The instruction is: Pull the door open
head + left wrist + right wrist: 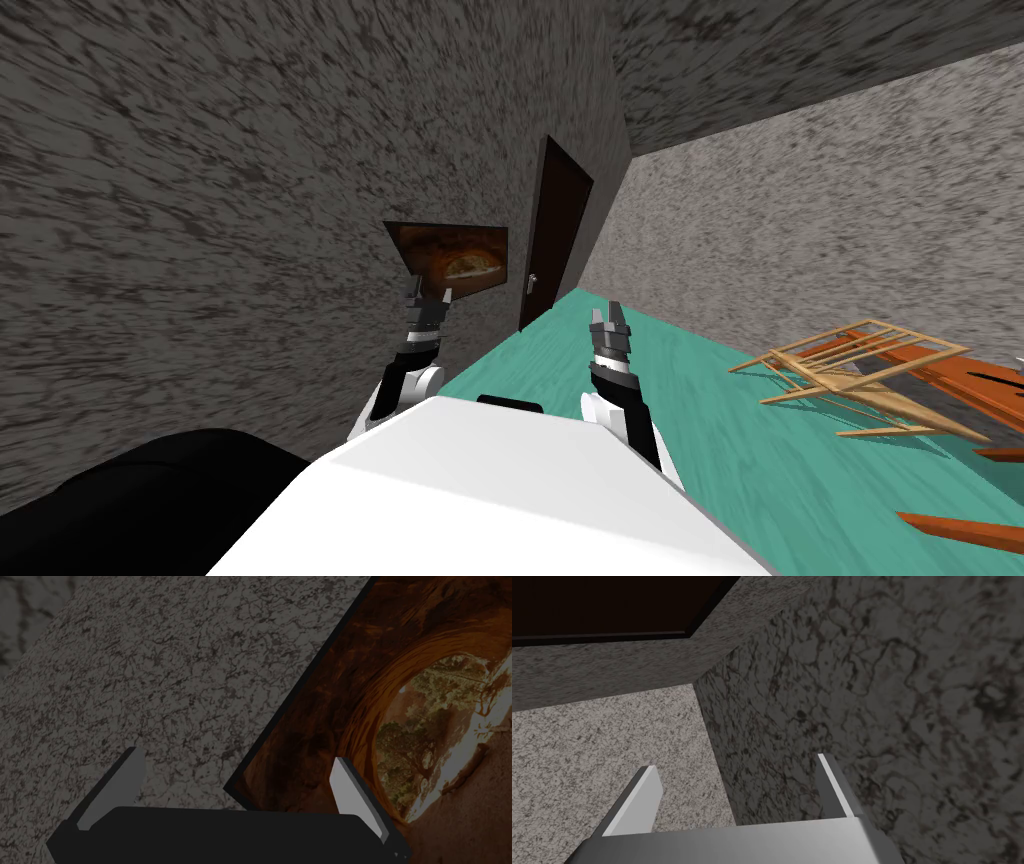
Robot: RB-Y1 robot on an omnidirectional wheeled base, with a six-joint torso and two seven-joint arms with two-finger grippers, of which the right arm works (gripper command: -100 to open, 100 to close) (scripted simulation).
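A dark brown door (pixel 556 228) stands shut in the grey speckled wall ahead, well beyond both arms. Its small handle (pixel 532 283) sits on its left edge, low down. A corner of the same dark door (pixel 612 606) appears far off in the right wrist view. My left gripper (pixel 428 296) is raised beside the wall on the left and is open, nothing between its fingers (pixel 352 796). My right gripper (pixel 608 315) hangs over the green floor, short of the door, open and empty, its fingers (pixel 637 798) spread.
A framed picture (pixel 455 257) of a rock arch hangs on the left wall, close to my left gripper. A toppled light wooden frame (pixel 860 372) and orange boards (pixel 950 375) lie on the green floor (pixel 700 400) at the right. A black area (pixel 150 490) sits at bottom left.
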